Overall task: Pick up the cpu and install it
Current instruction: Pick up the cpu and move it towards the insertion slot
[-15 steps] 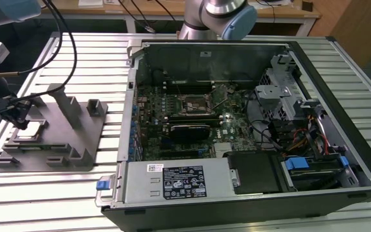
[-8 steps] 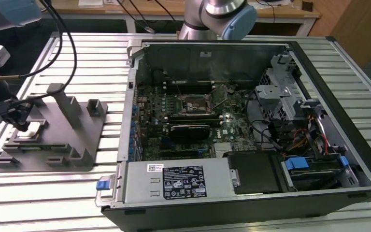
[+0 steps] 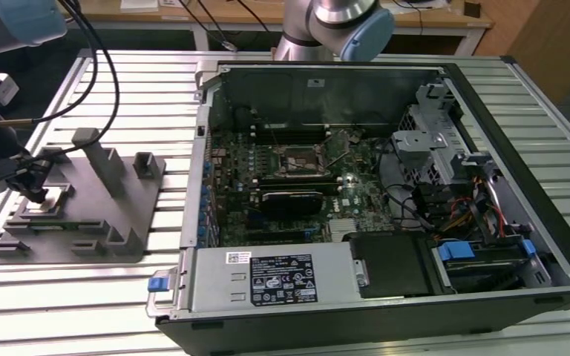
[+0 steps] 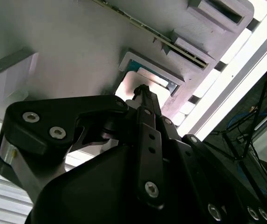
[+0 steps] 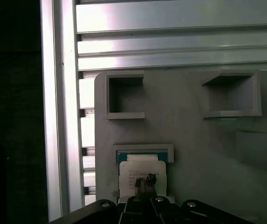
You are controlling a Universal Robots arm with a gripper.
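The cpu [image 5: 142, 169] is a small silvery-white square lying flat in a framed pocket of the grey plastic fixture [image 3: 107, 208], at the exterior view's left. My gripper [image 3: 35, 194] stands straight over it, fingers shut together into a narrow tip. In the first wrist view the gripper [image 5: 145, 180] tip rests at or just above the chip's top face. The second wrist view shows the gripper [image 4: 140, 88] tip in front of the pale cpu [image 4: 126, 91] and its pocket. Nothing sits between the fingers.
An open computer case [image 3: 522, 245] lies at the exterior view's right, with the motherboard's square socket [image 3: 300, 162] in its middle and a black block [image 3: 290, 200] just below. The fixture has upright posts [image 3: 97, 159] and empty pockets [image 5: 124, 95]. Slatted aluminium table [image 3: 116, 297] all round.
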